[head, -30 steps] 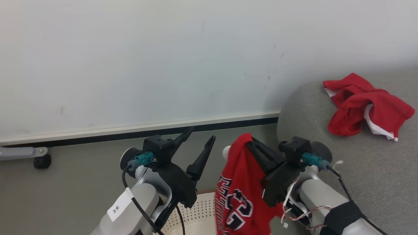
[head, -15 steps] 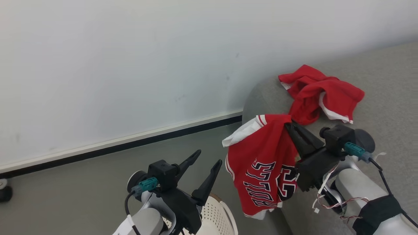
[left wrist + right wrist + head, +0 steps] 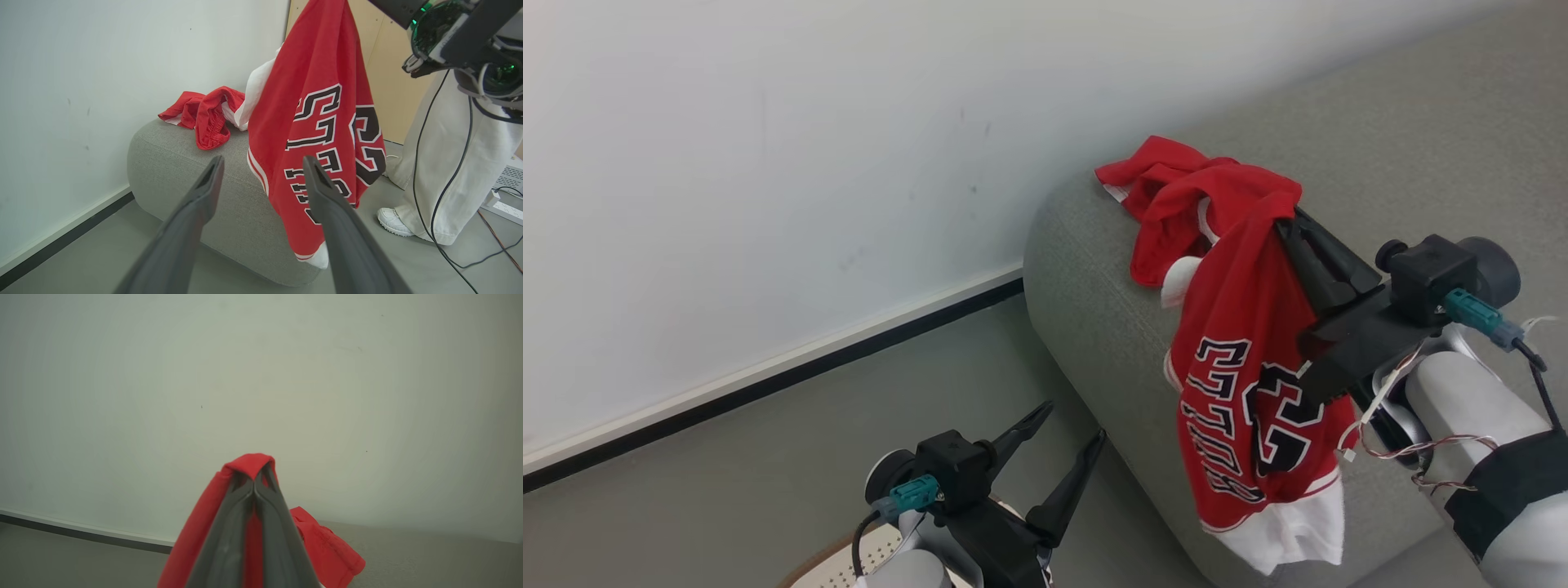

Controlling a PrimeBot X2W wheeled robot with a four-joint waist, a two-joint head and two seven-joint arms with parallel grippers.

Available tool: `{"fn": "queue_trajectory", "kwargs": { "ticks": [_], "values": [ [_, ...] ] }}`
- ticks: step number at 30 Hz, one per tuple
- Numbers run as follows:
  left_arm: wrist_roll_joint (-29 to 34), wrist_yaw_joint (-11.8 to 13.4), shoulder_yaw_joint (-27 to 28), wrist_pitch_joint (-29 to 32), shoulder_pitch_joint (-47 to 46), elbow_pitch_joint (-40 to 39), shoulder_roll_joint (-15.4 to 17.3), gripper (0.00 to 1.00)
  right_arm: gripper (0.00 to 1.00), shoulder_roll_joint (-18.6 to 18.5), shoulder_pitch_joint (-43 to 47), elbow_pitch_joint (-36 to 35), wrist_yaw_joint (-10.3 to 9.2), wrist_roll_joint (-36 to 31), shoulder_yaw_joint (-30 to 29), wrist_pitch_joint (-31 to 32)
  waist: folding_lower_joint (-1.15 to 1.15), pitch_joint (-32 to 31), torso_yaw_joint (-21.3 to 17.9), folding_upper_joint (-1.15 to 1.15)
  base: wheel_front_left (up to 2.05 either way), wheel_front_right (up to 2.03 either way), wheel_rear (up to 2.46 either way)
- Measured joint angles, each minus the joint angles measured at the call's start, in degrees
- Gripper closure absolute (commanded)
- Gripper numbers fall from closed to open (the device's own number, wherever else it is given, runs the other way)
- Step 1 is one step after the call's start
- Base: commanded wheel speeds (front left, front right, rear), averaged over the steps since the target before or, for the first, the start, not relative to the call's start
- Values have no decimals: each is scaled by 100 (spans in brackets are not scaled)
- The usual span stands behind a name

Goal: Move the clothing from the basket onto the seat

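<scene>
Red cloth is pinched between the two fingers of our right gripper (image 3: 1289, 216), which are pressed together at the tips on a fold of the jersey (image 3: 1241, 351). In the right wrist view the fold wraps over the tips of the right gripper (image 3: 255, 473), with the jersey (image 3: 192, 547) falling away on both sides.

From that fold the jersey hangs free above the edge of the sofa (image 3: 1094, 310). Its dark number and lettering face away from the sofa, and its white hem is lowest. We cannot tell whether the hanging cloth touches the sofa.

A second red garment (image 3: 1168, 192) lies crumpled on top of the sofa, at the rounded end next to the wall (image 3: 768, 163), just behind the held fold.

Our left gripper (image 3: 1072, 420) is low beside the sofa's rounded end, fingers spread, nothing between them. Part of the basket (image 3: 849, 563) shows beneath it, on the floor (image 3: 727, 457) near the sofa.

In the left wrist view, a person's legs (image 3: 441, 163) in white trousers stand on the floor beside the sofa (image 3: 171, 163), beyond the jersey (image 3: 318, 102).
</scene>
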Motion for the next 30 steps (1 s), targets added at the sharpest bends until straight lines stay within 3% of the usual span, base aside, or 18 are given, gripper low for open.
{"fn": "queue_trajectory", "kwargs": {
  "ticks": [8,14,24,30],
  "values": [
    [89,1,-54,-1,6,-70,-53,0,100,-230,-36,-74,-56,3,-190,-23,0,257,-218,0,0,0,0],
    [141,105,-14,-1,-4,-222,92,0,100,-294,-301,-130,-100,4,-339,-23,1,539,-213,0,0,0,0],
    [380,314,231,62,-504,-665,464,0,100,-367,-2489,399,-175,-1,-890,172,2,1297,-121,0,0,0,0],
    [499,397,311,183,-862,-991,602,0,100,-828,-3338,903,-293,-1,-1339,315,2,1776,-11,1,0,0,0]
  ]
}}
